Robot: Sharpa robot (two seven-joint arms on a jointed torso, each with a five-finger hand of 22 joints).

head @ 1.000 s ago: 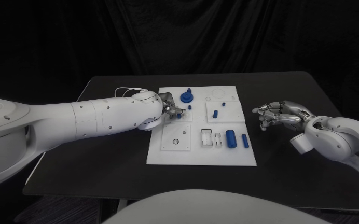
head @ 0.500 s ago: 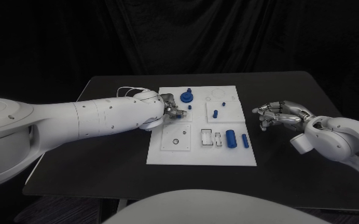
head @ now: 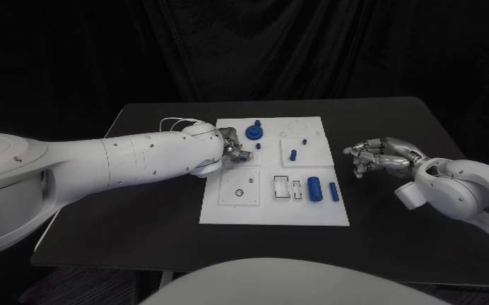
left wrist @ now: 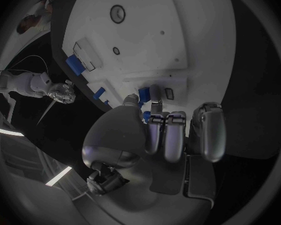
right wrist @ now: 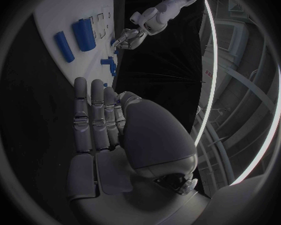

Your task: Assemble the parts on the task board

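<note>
Where the white task board (head: 273,210) lies in the middle of the black counter (head: 152,213), its blue parts are scattered over it: a round part with a peg (head: 254,131) at the far end, a small peg (head: 292,154) standing near the middle, and a thick cylinder (head: 315,188) with a slimmer rod (head: 333,192) beside it at the near end. The left robot hand (head: 233,147) hovers over the far left part of the board, fingers curled in close to a small blue piece (left wrist: 143,94) by a recess. The left wrist view shows that piece at the fingertips, but I cannot tell whether it is pinched or merely touched.

Judging from this, the step in hand is seating a small part in its recess. To do it well, the piece should be kept upright and lined up over the hole before pressing, with the push going straight down so it does not cock or skid across the smooth plate. A light grip would let it self-centre.

The right robot hand (head: 375,154) waits off the board's right edge above the counter, fingers loosely curled and holding nothing, well apart from the parts.
</note>
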